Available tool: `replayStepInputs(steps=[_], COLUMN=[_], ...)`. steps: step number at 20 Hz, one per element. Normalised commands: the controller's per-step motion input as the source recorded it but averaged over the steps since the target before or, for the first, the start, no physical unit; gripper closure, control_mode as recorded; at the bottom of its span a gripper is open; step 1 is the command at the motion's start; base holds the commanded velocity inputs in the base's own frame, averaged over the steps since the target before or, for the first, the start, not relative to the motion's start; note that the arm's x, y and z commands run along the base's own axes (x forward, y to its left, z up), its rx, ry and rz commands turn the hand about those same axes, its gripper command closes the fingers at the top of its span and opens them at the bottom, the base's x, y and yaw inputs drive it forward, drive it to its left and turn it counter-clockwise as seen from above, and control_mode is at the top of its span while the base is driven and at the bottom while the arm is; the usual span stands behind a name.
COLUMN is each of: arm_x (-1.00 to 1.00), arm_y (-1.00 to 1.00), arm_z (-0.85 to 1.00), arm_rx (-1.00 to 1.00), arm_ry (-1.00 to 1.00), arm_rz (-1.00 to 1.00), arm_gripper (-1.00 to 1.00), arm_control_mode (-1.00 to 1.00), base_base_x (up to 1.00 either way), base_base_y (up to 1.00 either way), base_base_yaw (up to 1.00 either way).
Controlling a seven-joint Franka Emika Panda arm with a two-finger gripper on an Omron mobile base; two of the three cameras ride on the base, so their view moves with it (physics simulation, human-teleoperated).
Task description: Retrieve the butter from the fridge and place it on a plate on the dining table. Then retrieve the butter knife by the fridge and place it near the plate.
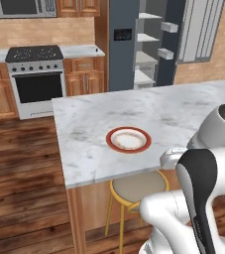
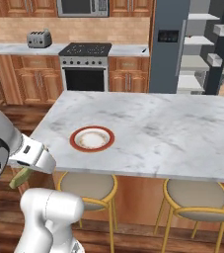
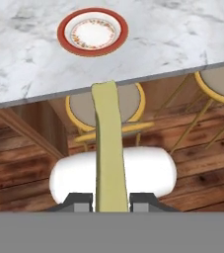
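Hand view gives you the clearest read: the tool (image 3: 111, 201) is clamped on the butter (image 3: 108, 148), its two dark fingertips (image 3: 82, 201) pressed against either side of the olive-yellow stick. The butter runs up the middle of the picture from between them, and its far end overlaps the near edge of the counter (image 3: 182, 34), the marble-topped dining island. You can see the plate (image 3: 93, 31) beyond that end, lying flat on the marble and well apart from the butter; its cream centre is bare inside the red-orange rim.

From the right base view, you find the tool low at the left, in front of the counter's near edge and above the level of its top, with a short olive tip of the butter (image 2: 18, 179) poking down and to the left from under the white hand. The plate (image 2: 92, 138) sits near the counter's front left corner there, above a yellow-framed stool (image 2: 88, 187).

From the left base view, you see the plate (image 1: 128, 139) close to the counter's near edge, with the arm's white links rising at the lower right. Behind the counter the fridge (image 1: 121, 44) stands with its right door swung open, and pale shelves show inside. To its left are a stove (image 1: 34, 74) and wooden cabinets (image 1: 84, 74). You cannot pick out the butter knife.
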Motion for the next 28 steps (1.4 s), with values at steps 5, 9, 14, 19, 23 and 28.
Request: replayStepInputs(steps=[5, 9, 14, 19, 23, 28], arm_x=[0.0, 0.81, 1.0, 1.0, 1.0, 1.0], arm_y=[0.0, 0.0, 0.0, 0.0, 0.0, -0.06], arm_z=[0.0, 0.0, 0.0, 0.0, -0.09, -0.35], arm_rx=[0.0, 0.0, 0.0, 0.0, 0.02, 0.01], arm_ry=[0.0, 0.0, 0.03, 0.05, 0.12, 0.01], arm_rz=[0.0, 0.0, 0.0, 0.0, 0.0, 0.0], arm_gripper=[1.0, 1.0, 1.0, 1.0, 1.0, 1.0], arm_control_mode=[1.0, -1.0, -1.0, -1.0, -1.0, -1.0], base_base_x=[0.46, 0.0, 0.0, 0.0, 0.0, 0.0], base_base_y=[0.0, 0.0, 0.0, 0.0, 0.0, 0.0], base_base_yaw=[0.0, 0.0, 0.0, 0.0, 0.0, 0.0])
